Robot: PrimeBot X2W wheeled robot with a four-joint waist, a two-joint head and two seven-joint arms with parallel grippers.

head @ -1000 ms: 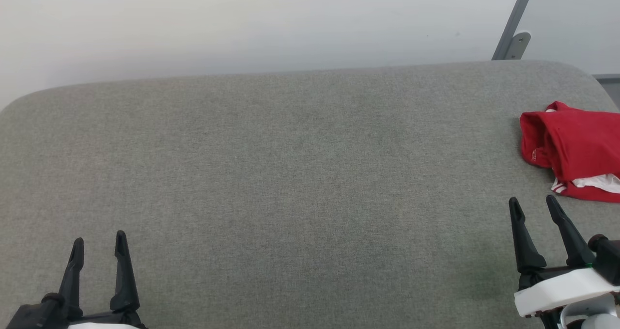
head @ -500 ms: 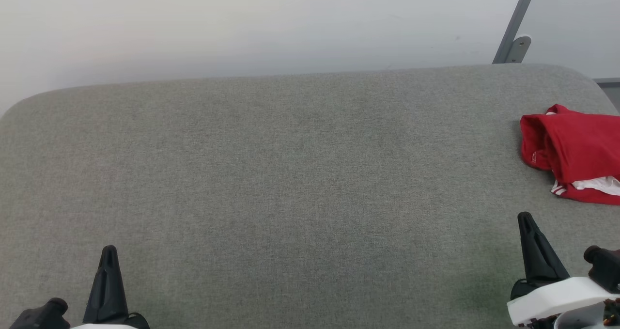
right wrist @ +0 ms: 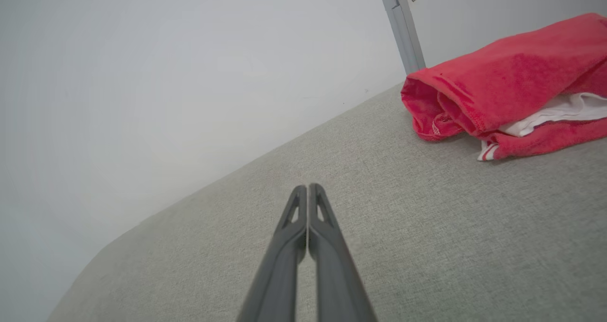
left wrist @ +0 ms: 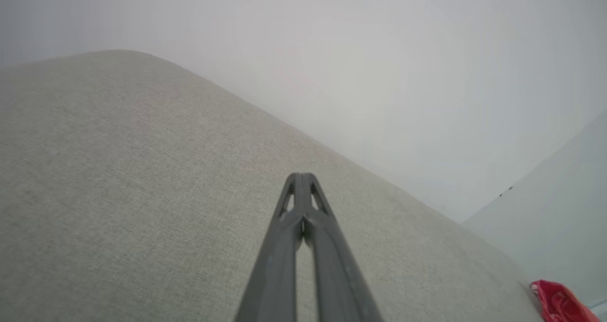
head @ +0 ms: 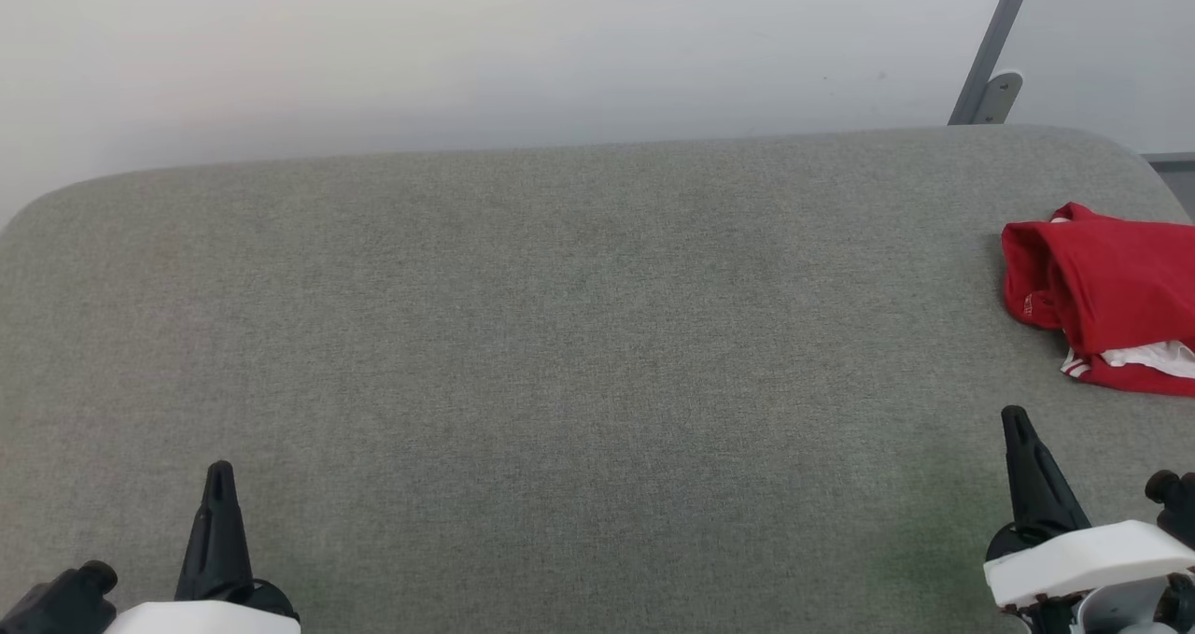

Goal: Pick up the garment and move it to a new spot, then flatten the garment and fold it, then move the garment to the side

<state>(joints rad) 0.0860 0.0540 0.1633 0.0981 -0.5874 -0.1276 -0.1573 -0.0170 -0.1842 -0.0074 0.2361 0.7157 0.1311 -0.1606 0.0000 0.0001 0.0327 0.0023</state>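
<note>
Over grey padding (head: 560, 335), left pincer (head: 219, 473), right pincer (head: 1016, 419): closed, empty.

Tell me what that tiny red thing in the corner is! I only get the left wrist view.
Observer: It's the red garment, bunched up, with white fabric and striped trim poking out between its folds.
Operator: Is the other hand touching it?
Observer: No, the right gripper sits apart from it, nearer the robot.
Operator: What's behind the garment?
Observer: A grey metal post stands against the wall, just past the grey fabric surface.
</note>
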